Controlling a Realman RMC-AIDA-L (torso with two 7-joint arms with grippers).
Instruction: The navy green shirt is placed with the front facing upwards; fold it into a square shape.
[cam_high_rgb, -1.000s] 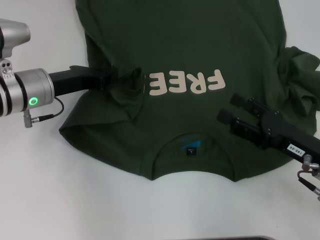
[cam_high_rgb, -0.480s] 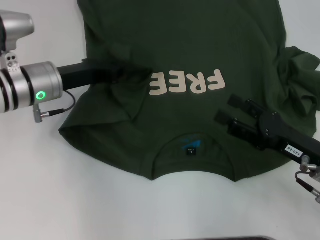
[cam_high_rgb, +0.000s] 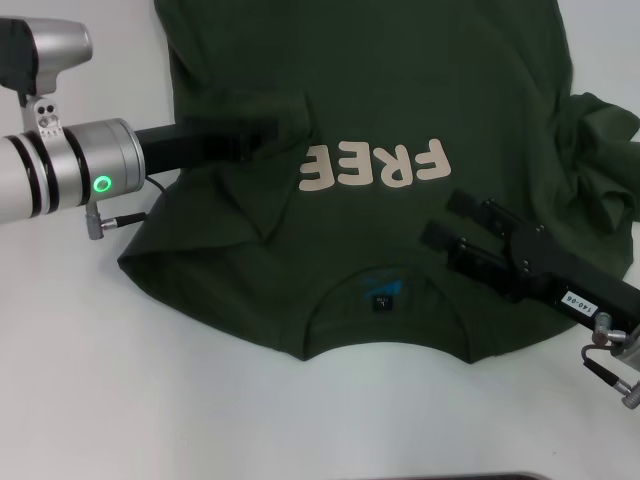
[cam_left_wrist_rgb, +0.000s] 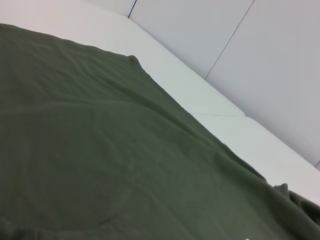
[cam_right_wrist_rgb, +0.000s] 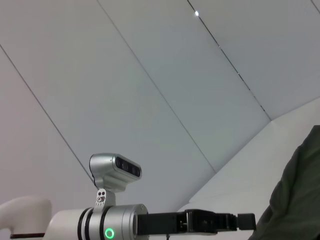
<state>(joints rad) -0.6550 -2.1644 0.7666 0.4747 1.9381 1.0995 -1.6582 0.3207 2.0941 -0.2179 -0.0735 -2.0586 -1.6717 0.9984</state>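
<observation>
- The navy green shirt (cam_high_rgb: 370, 230) lies spread on the white table (cam_high_rgb: 120, 400), filling the centre and upper part of the head view, front up, with its cream "FREE" lettering (cam_high_rgb: 375, 165) upside down mid-frame and its collar (cam_high_rgb: 385, 300) toward the lower centre.
- My left gripper (cam_high_rgb: 285, 135) reaches in from the left of the frame, its dark fingers over the shirt's chest just left of the lettering, with fabric bunched around the tips; I cannot tell whether those jaws are pressed together or apart.
- My right gripper (cam_high_rgb: 445, 220) comes in from the lower right, over the shirt's shoulder to the right of the collar; its two fingers are spread, with nothing between them.
- A rumpled sleeve (cam_high_rgb: 600, 160) is heaped at the right edge.
</observation>
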